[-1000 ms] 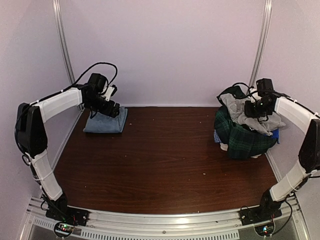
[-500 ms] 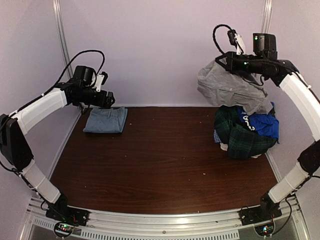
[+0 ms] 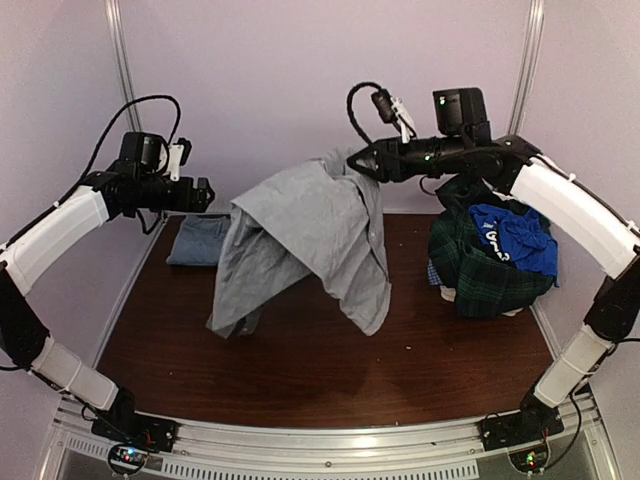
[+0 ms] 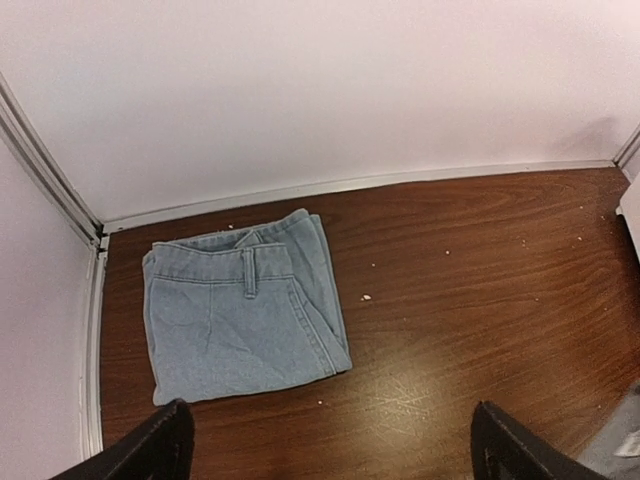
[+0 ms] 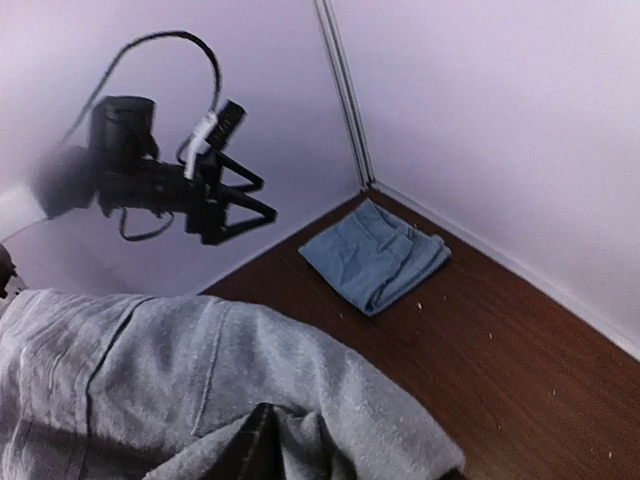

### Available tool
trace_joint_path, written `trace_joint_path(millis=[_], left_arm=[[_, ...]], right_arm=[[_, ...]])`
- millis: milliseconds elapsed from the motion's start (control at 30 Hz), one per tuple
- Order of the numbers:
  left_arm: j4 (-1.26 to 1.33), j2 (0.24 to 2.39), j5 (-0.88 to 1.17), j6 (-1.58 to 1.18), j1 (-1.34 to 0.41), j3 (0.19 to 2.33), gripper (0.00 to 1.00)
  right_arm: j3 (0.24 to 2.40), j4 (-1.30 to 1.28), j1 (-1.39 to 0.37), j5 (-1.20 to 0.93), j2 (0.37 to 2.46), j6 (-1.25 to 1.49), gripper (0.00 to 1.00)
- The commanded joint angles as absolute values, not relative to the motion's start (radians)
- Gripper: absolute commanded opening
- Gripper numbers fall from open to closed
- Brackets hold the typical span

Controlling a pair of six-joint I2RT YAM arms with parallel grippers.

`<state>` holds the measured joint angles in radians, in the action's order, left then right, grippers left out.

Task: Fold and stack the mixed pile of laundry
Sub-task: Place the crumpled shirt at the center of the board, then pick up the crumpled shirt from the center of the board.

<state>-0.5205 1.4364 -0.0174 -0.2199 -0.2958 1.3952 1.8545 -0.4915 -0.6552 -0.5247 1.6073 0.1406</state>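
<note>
The mixed laundry pile (image 3: 490,270), mostly dark plaid with a bright blue piece (image 3: 515,235) on top, sits at the table's right back. A grey shirt (image 3: 300,245) from it billows in mid-air over the table's middle, its top edge still draped on my right gripper (image 3: 352,165). In the right wrist view the grey cloth (image 5: 150,370) lies bunched around one dark finger (image 5: 255,440), and the jaws stand apart. My left gripper (image 3: 205,195) hovers wide open and empty, high above the folded denim piece (image 4: 240,305).
The folded blue-grey denim (image 3: 200,240) lies flat in the back left corner by the wall rails. The wooden table (image 3: 430,340) carries small crumbs. The left arm (image 5: 150,180) shows in the right wrist view, above the shirt.
The right arm swung left from above the pile, carrying the grey shirt, which has flared out over the table's middle. Its jaws have parted. The left arm rose and drew back left.
</note>
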Motion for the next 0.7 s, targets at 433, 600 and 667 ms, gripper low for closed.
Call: trace_joint_path(millis=[433, 600, 667], left_arm=[[-0.499, 1.291, 0.204, -0.348, -0.389, 0.895, 0.93], [-0.518, 1.247, 0.172, -0.453, -0.448, 0.759, 0.92], [-0.519, 1.237, 0.175, -0.491, -0.463, 0.712, 0.92]], right_arm=[[1.225, -0.392, -0.734, -0.534, 1.583, 0.117, 0.84], [1.218, -0.378, -0.836, -0.528, 1.656, 0.101, 0.84], [1.208, -0.369, -0.857, -0.526, 1.687, 0.095, 0.84]])
